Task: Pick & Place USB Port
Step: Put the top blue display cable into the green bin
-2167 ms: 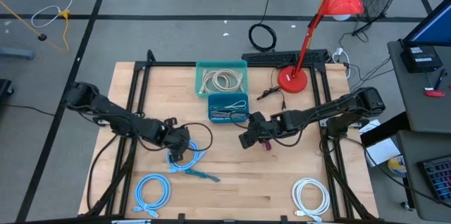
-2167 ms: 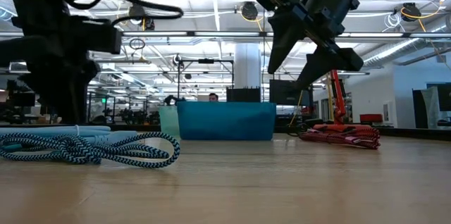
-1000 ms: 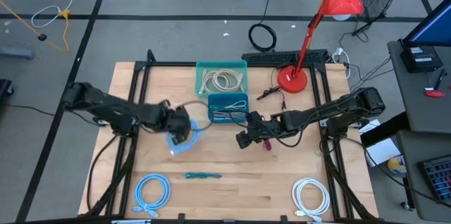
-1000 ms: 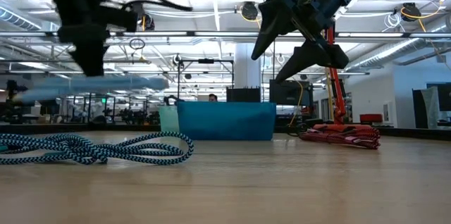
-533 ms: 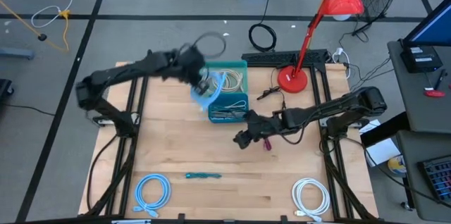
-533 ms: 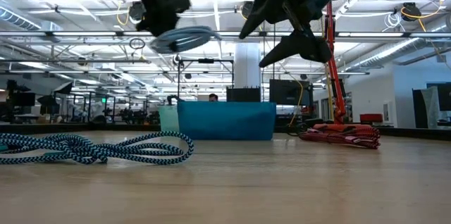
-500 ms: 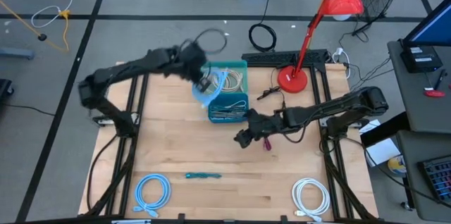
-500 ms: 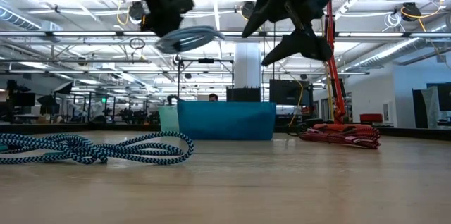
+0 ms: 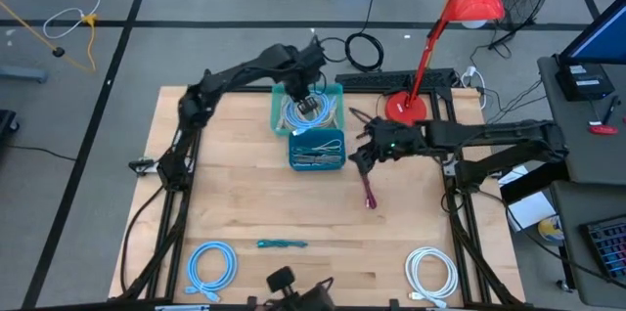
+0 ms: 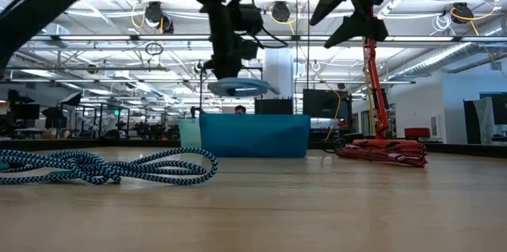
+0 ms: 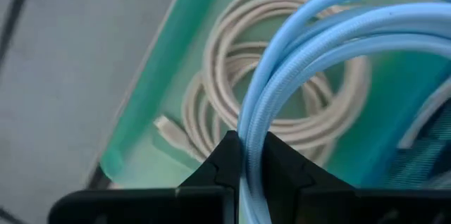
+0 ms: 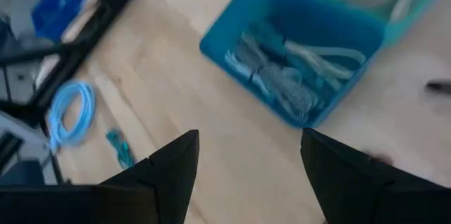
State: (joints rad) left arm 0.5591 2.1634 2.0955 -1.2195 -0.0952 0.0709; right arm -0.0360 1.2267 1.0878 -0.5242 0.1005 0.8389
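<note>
A light blue USB cable coil [image 10: 238, 87] hangs from my left gripper [image 10: 230, 68] above the green bin [image 9: 279, 106], which holds a beige cable coil [image 11: 232, 104]. In the high view my left gripper [image 9: 307, 102] is over that bin. My right gripper [image 9: 358, 156] is open, raised just right of the blue bin [image 9: 318, 150], touching nothing; its wrist view looks down on the blue bin [image 12: 303, 62] with its tangle of cables. A teal braided cable [image 9: 280, 244] lies on the table near the front. My left gripper pinches several strands of the light blue cable [image 11: 251, 155] between its two fingers [image 11: 224, 159], coming from above and pointing down. The coil hangs clear below the fingers, lying roughly flat over the green bin without touching the beige coil.
A second light blue coil [image 9: 210, 264] and a white coil [image 9: 430, 272] lie at the near corners. A pink cable [image 9: 369, 194] lies right of the blue bin. A red desk lamp [image 9: 406, 106] stands at the far right. A dark object [image 9: 284, 280] sits at the near edge.
My left gripper carried the light blue coil up from the table's left middle toward the far edge, then right and down over the green bin. The teal braided cable stayed on the table. My right gripper moved toward the right and far side and rose, staying open.
</note>
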